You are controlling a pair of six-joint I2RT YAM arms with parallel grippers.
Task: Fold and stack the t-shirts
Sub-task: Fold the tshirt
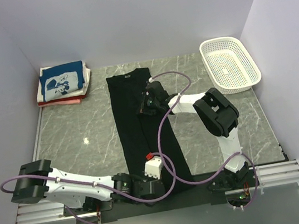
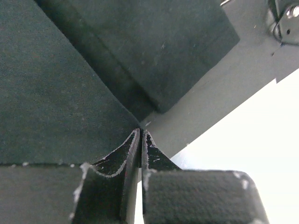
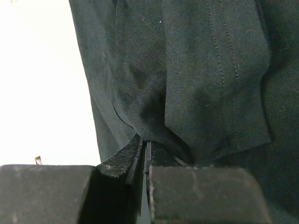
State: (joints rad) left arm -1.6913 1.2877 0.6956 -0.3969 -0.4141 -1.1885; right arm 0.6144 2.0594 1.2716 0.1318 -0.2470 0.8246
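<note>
The black t-shirt [image 1: 132, 126] lies as a long narrow strip down the middle of the marble table, collar end at the back. My right gripper [image 1: 142, 110] sits on its upper right edge, shut on a bunched fold of the black t-shirt [image 3: 210, 70] that runs down into the fingertips [image 3: 145, 142]. My left gripper [image 1: 156, 163] is low at the strip's near end. Its jaws [image 2: 141, 131] stand almost together with only a hairline slit, tips touching the corner of the black cloth [image 2: 56, 93]. The folded t-shirts [image 1: 62, 83] are stacked at the back left, blue with white print on top.
A white perforated basket [image 1: 243, 58] stands at the back right corner. Purple cables loop from both arms across the near part of the shirt. Walls close in the table on the left, back and right. Bare grey tabletop [image 2: 210, 107] shows beside the cloth.
</note>
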